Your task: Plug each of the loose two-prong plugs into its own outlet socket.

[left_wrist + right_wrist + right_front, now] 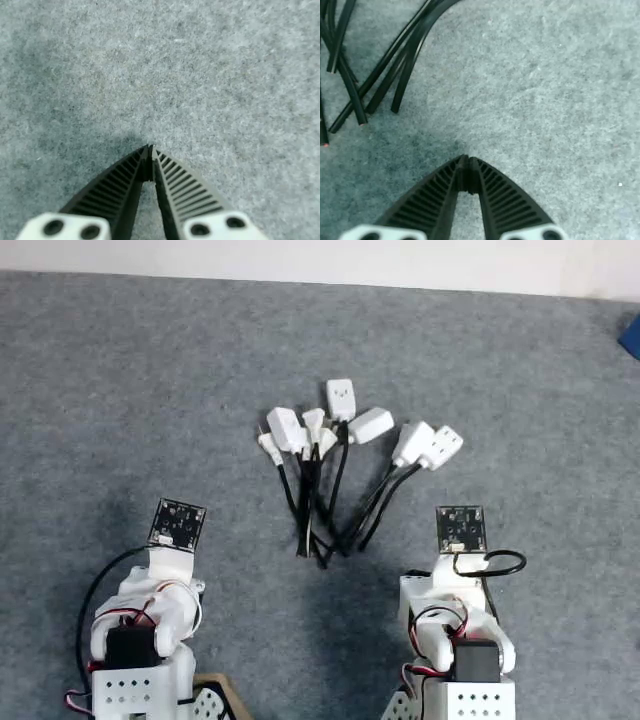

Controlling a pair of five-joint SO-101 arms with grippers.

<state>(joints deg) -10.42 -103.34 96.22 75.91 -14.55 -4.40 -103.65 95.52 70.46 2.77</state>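
- black ribbed left fingers (120, 185): shut, tips pressed together, nothing held. They point down at bare grey felt-like surface (210, 75), w/ a dark shadow just past the tips.
- black ribbed right fingers (437, 197): also shut tip to tip, nothing gripped. Over the same grey felt, near the cut ends of the thin black cords (375, 75) but apart from them.
- High view: white left arm (140, 640) sits at the near-left edge and white right arm (460, 640) at the near-right. Each has a small black square camera board at its front end. Both are well short of the bundle.
- Task's things: a cluster of white plastic plug and socket heads (370, 425) on short black cords, lying mid-surface, ahead of the arms & roughly between them.
- Heads fan out on the far side. Cords run back toward the arms & bunch into one knot of loose cut ends, approx midway between the two camera boards.
- Rightmost two heads (430, 445) lie touching, side by side; can't tell if mated.
- Left part of the cluster (290, 432) is packed tight, several small heads overlapping. Can't sort plug from socket there.
- Extras: blue object corner (632, 335) at the far-right edge, brown card-like corner (225, 695) just beside the left arm's base.
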